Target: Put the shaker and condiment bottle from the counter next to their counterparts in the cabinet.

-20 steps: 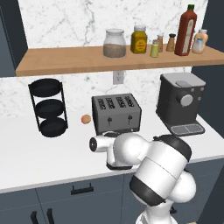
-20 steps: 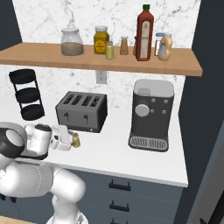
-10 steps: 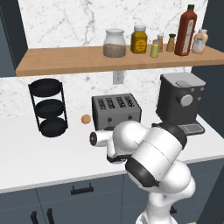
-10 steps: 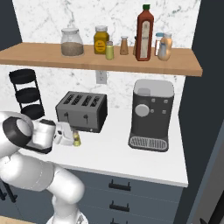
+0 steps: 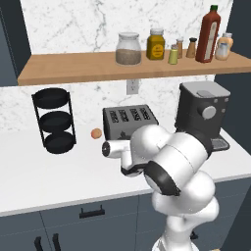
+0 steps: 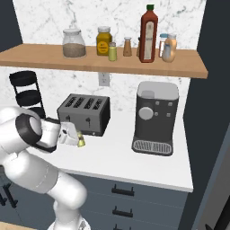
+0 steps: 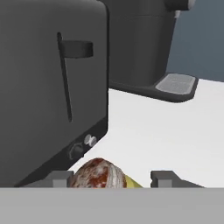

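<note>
The shaker (image 6: 81,142), small and yellow-green, is held tilted just above the white counter just in front of the toaster (image 6: 85,112). In the hand view its mottled cap (image 7: 99,174) sits low between the two fingertips (image 7: 57,178), close to the left one and with a gap to the right one. My gripper (image 6: 75,136) reaches sideways to the shaker, closed on it (image 7: 111,177). The condiment bottle (image 6: 148,33), tall and red with a green cap, stands on the cabinet (image 6: 45,56) (image 5: 73,66) among the counterparts (image 5: 173,55), also seen as bottle (image 5: 208,34).
The toaster's side (image 7: 43,87) is right next to the hand. A dark coffee machine (image 6: 155,117) (image 5: 201,112) stands to the right. A black three-tier rack (image 5: 54,122) and a small orange ball (image 5: 96,133) are at the left. Two jars (image 5: 128,49) stand on the shelf.
The arm's elbow has risen and swung over the counter while the hand stayed at the shaker. The shaker has risen and tilted with the hand.
</note>
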Robot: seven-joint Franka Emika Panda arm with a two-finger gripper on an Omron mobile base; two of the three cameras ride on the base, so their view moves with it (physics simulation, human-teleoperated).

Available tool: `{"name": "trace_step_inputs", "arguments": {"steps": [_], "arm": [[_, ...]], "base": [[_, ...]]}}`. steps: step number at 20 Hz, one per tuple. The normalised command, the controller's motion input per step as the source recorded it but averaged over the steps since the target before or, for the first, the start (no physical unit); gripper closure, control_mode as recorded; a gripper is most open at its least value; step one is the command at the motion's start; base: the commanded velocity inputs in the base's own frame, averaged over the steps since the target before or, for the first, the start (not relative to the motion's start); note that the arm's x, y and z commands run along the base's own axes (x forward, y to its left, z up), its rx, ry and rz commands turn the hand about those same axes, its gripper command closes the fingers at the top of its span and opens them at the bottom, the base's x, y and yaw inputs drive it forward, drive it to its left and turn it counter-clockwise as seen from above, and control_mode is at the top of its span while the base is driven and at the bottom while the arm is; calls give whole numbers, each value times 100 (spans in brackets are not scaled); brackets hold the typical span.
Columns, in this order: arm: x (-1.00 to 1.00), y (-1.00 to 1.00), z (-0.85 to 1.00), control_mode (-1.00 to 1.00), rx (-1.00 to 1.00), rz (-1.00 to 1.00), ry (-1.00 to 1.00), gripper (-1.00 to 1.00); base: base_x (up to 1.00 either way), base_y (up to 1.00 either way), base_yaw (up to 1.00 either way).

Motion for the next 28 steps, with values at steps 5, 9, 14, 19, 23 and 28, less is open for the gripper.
{"name": "trace_step_inputs", "arguments": {"steps": [5,9,14,19,23,28], "arm": [[-20,-5,43,-100,0,0,-10,100],[-48,0,51,-100,0,0,-6,100],[-44,-4,66,-100,1,0,0,100],[-41,-20,79,-100,8,0,-1,100],[-47,-23,74,-100,5,0,-12,100],[-43,-10,82,-100,0,0,-28,100]], "base": [[0,0,0],[0,0,0],[0,0,0],[0,0,0],[0,0,0],[0,0,0]]}}
